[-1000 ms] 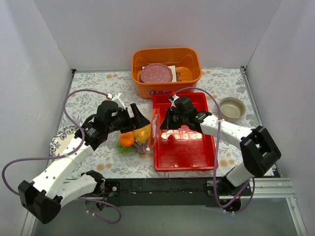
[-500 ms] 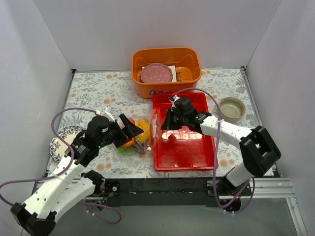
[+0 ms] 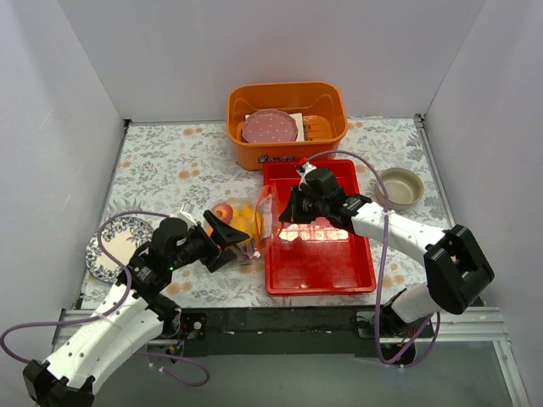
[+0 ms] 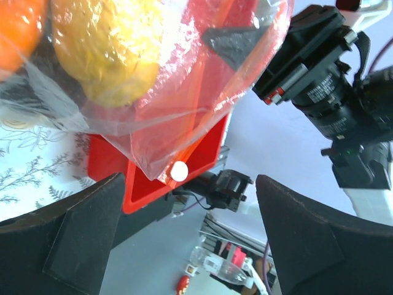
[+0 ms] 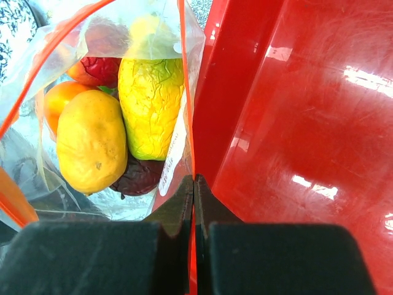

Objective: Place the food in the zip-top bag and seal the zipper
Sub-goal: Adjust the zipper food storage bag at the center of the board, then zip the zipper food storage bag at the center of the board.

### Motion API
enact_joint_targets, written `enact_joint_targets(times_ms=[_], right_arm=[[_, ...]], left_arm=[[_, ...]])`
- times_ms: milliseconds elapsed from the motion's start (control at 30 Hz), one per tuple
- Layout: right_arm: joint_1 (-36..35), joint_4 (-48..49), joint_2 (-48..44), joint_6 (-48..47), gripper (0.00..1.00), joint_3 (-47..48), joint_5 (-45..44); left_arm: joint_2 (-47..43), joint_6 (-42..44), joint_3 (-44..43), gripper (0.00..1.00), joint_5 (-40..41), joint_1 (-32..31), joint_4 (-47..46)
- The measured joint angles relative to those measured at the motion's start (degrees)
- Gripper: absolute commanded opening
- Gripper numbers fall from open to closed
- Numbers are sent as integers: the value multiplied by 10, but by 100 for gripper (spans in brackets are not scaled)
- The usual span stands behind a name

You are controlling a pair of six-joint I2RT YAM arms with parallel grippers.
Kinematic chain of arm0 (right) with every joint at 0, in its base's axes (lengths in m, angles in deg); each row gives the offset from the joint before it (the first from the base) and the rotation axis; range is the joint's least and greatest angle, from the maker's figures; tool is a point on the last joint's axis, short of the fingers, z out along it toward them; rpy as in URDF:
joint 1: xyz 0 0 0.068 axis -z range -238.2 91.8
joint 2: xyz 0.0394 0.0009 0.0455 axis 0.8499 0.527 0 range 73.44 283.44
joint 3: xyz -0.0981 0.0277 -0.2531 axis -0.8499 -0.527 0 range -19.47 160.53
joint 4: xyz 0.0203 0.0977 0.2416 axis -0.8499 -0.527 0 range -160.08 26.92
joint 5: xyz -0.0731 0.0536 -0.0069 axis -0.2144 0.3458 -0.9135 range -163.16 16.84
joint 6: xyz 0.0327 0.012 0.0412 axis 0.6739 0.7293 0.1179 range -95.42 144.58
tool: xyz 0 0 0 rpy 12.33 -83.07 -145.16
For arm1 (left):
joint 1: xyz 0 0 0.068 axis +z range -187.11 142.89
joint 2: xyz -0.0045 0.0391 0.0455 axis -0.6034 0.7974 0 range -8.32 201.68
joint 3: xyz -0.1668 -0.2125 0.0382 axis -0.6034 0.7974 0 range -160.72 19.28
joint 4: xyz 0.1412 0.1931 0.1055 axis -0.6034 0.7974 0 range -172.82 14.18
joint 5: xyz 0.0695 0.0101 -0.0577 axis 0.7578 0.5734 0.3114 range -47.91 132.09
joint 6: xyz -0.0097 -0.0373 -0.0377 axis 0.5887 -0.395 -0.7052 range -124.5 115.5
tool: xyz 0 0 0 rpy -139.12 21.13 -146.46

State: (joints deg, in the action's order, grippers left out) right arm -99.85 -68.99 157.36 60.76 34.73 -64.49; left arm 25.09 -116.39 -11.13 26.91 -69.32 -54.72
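The zip-top bag (image 3: 257,222) hangs at the left wall of the red tray (image 3: 318,264), with the food (image 5: 92,141) inside it: two yellow mangoes, an orange, red and dark-red pieces. My right gripper (image 5: 193,179) is shut on the zipper (image 5: 182,74), the orange-red strip along the bag's mouth, and in the top view the right gripper (image 3: 284,218) stands over the tray's left edge. My left gripper (image 3: 232,242) is open just left of the bag. In the left wrist view the left gripper (image 4: 190,246) holds nothing, and the bag (image 4: 159,117) hangs above its fingers.
An orange basin (image 3: 237,127) at the back holds a pink plate (image 3: 269,127). A beige bowl (image 3: 400,186) sits right of the tray. A patterned plate (image 3: 112,244) lies at the left, beside my left arm. White walls close in the table.
My left arm has drawn back toward the near left, its gripper staying open and coming lower beside the bag. The right gripper keeps its grip and has barely shifted.
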Motion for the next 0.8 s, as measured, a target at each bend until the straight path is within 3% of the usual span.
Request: enact_joint_targets(times_ms=[367,633,800], right_arm=[[0,-4,-1,0,1,0,-11],[0,-4,1,0,1,0,-10],[0,-4,5,-1,1,0,-11]], left_arm=[[-28,-23,57,75,-27,0,-14],[-9,-26,79,52,-37,0,-52],[26,-26,81,52,-47,0,-93]])
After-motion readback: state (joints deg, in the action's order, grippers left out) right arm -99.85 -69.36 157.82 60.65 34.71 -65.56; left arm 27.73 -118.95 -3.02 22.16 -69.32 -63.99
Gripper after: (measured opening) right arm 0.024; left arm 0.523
